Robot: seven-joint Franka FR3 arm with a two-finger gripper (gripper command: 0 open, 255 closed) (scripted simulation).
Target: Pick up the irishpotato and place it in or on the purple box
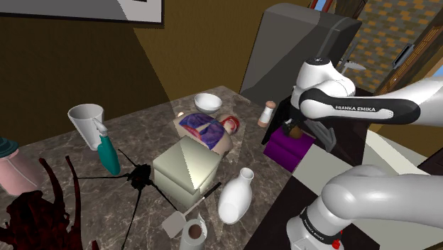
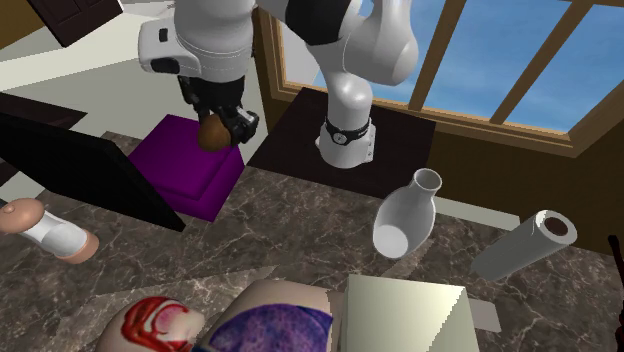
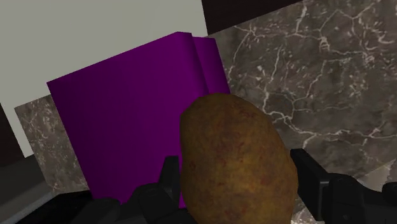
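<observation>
In the shoulder view, the brown potato (image 1: 292, 131) is held up by the black tool (image 1: 292, 128), just above the purple box (image 1: 287, 152). In the second exterior view, the potato (image 2: 211, 132) is seen hanging over the box (image 2: 180, 165), not touching it. In the wrist view, the potato (image 3: 235, 159) is clamped between both fingers (image 3: 170, 178), with the box (image 3: 127, 121) behind it.

Dark marble tabletop (image 1: 142, 131), purple box (image 1: 287, 149) at its edge, white vase (image 1: 236, 195), white bowl (image 1: 207, 101), cream box (image 1: 186, 169)
</observation>
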